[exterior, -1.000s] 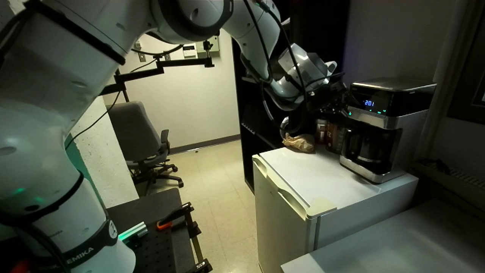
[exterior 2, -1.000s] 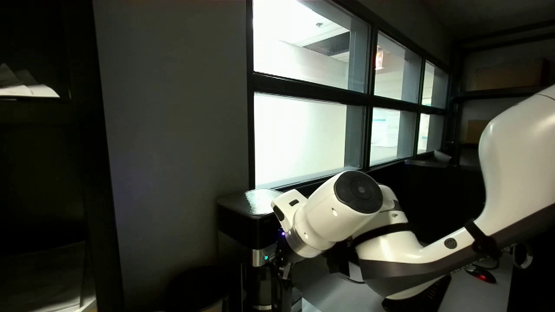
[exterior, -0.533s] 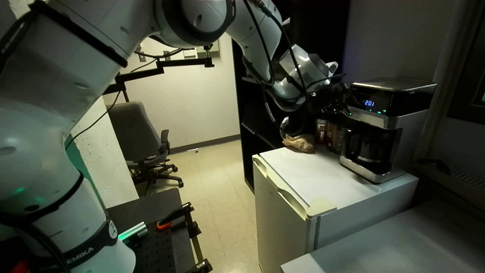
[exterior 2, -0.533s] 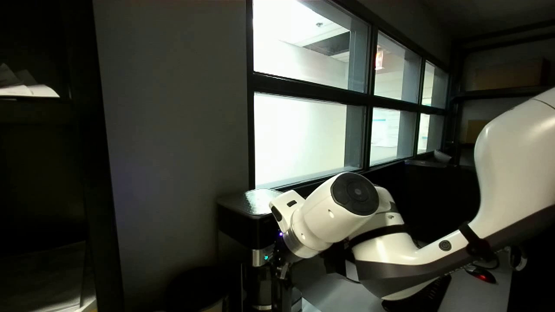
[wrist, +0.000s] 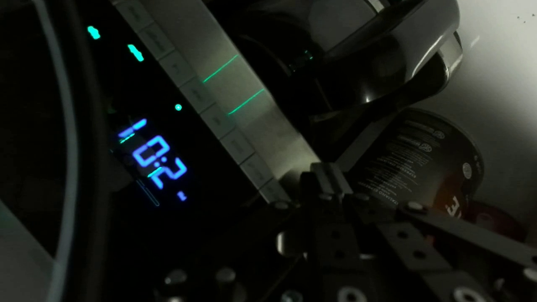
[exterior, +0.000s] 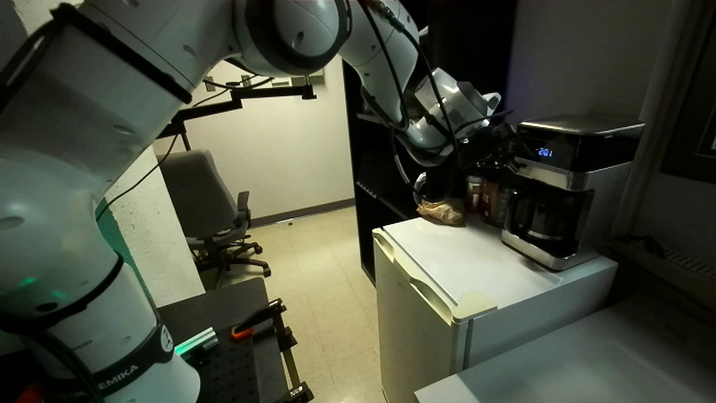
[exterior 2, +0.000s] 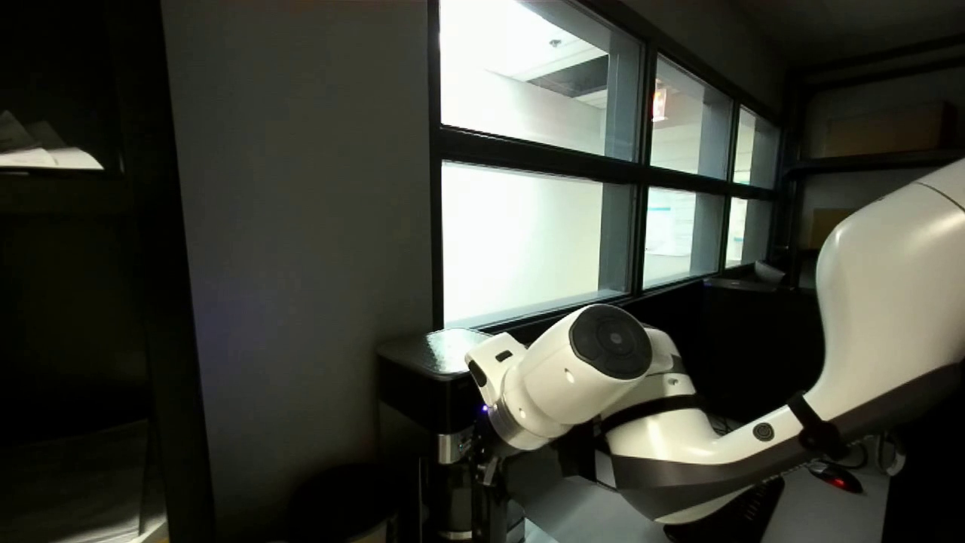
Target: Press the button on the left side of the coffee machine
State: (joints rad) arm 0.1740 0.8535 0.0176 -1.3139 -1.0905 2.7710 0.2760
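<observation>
White shells cover the robot arm [exterior: 67, 184], which fills the left in an exterior view and arches over the top. Next come a grey office chair [exterior: 193, 193], a black shelf [exterior: 376, 173] and the white fridge [exterior: 417, 324]. On the fridge's worktop [exterior: 475, 257] are a crumpled brown bag [exterior: 442, 211] and, just right of it, some dim containers [exterior: 475, 193]. Upright at the right end stands the coffee machine [exterior: 582, 179] — silver and black, a dark carafe [exterior: 545, 215] in its lower bay, blue digits [exterior: 545, 152] lit on its front.

Pale papers [exterior 2: 53, 157] lie far left in an exterior view; then comes the coffee machine again, its front largely hidden behind the arm's wrist [exterior 2: 543, 385], then bright window panes [exterior 2: 528, 241] and, low at the right, a mouse [exterior 2: 835, 477] with a red glow, which shows from that angle only.

Only the wrist view brings the panel [wrist: 218, 167] close. From the left run green marks [wrist: 135, 53], lit in this view alone, the digits, and a slanting row of flat buttons [wrist: 217, 120] along a steel strip [wrist: 250, 109]. Then comes the claw [wrist: 329, 178], clenched with its tips together, just beside the end of that row — whether it touches the coffee machine I cannot tell. At the right is a printed can [wrist: 415, 163], some of its small lettering readable from here alone.
</observation>
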